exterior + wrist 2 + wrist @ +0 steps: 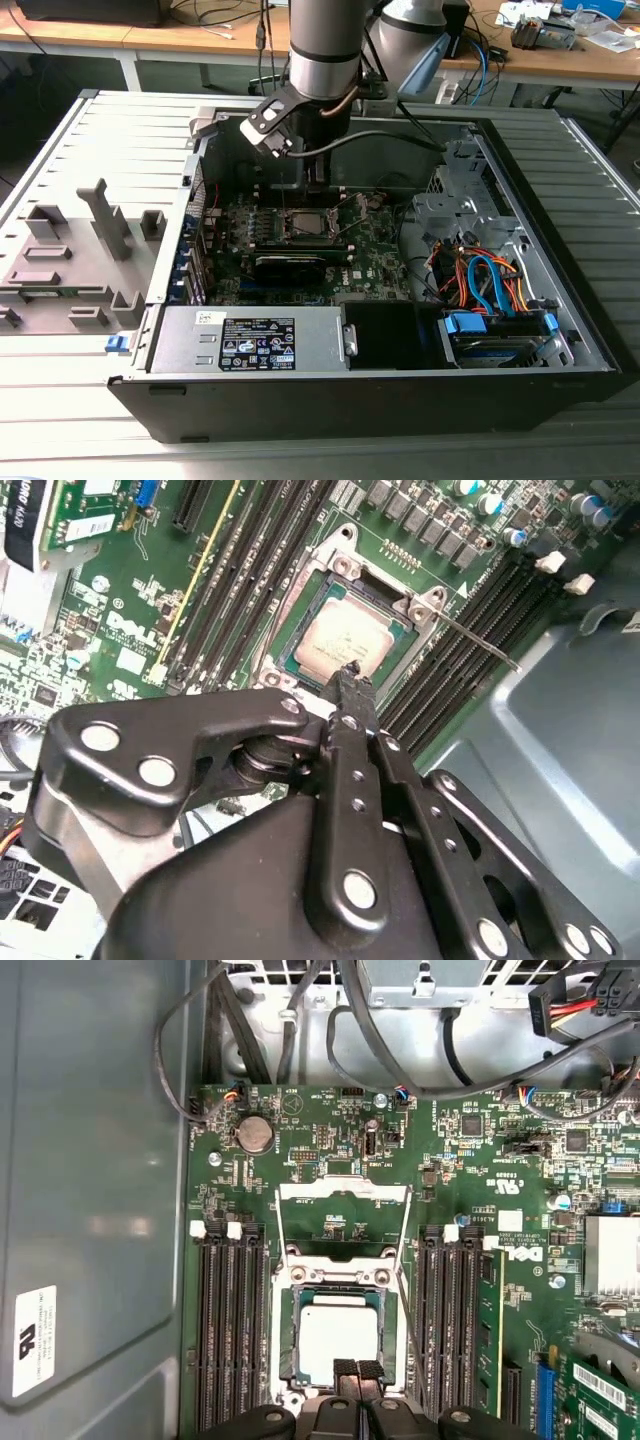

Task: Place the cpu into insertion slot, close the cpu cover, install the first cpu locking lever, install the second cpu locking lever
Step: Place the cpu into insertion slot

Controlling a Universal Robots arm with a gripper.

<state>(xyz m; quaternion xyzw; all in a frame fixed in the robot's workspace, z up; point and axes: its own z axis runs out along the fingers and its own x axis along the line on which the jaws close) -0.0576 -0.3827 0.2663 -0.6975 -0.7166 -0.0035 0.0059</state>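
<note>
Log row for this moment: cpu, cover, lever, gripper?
cpu: in insertion slot | cpu cover: open | locking lever: unlatched | gripper: shut, empty, over the cpu's edge

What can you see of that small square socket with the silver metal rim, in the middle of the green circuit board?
The small square socket sits flat on the green circuit board, between rows of black memory slots. Its silver metal rim frames a square silver chip seated inside. Its metal cover frame is swung open, and a thin lever sticks out unlatched. The black gripper, fingers together, hangs over one edge; contact cannot be judged.
</note>
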